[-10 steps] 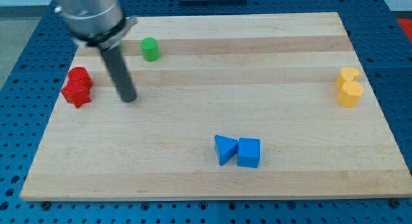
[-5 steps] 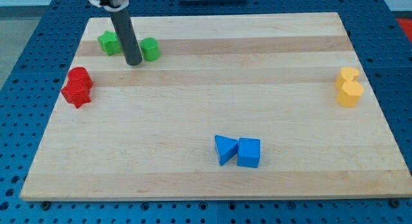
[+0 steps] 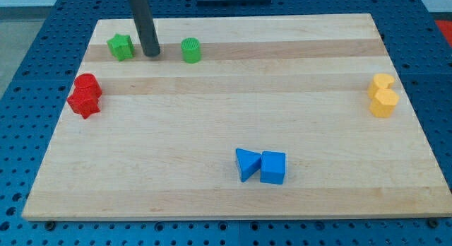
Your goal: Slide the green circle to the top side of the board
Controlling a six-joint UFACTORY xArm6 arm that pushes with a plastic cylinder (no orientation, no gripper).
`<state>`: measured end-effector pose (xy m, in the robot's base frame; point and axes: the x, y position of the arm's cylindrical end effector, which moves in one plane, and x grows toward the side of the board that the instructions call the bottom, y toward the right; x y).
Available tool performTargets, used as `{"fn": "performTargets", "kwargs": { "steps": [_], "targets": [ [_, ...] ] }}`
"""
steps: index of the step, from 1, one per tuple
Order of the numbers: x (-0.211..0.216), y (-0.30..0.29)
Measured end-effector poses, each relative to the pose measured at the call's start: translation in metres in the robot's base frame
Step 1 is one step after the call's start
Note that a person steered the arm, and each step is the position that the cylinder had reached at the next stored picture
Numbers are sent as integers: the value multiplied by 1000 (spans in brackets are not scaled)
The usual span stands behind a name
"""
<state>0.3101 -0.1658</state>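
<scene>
The green circle (image 3: 191, 50) stands near the top edge of the wooden board (image 3: 233, 126), left of centre. My tip (image 3: 151, 54) rests on the board to the circle's left, a clear gap between them. A green star-shaped block (image 3: 121, 47) sits just left of my tip. The rod rises out of the view's top.
Two red blocks (image 3: 85, 95) touch each other at the left edge. Two yellow blocks (image 3: 383, 95) touch at the right edge. A blue triangle (image 3: 246, 163) and a blue cube (image 3: 273, 167) sit side by side near the bottom centre.
The green circle has slid to the right and slightly up. My tip moved up from beside the red blocks to between the two green blocks.
</scene>
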Motion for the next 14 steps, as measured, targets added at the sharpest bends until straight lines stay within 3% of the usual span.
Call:
{"fn": "performTargets", "kwargs": {
  "steps": [1,3,6,8,9,11,12,14],
  "targets": [
    [4,24],
    [-31,99],
    [10,123],
    [-31,136],
    [-22,132],
    [-40,85],
    [-61,92],
    [-61,139]
  ]
}}
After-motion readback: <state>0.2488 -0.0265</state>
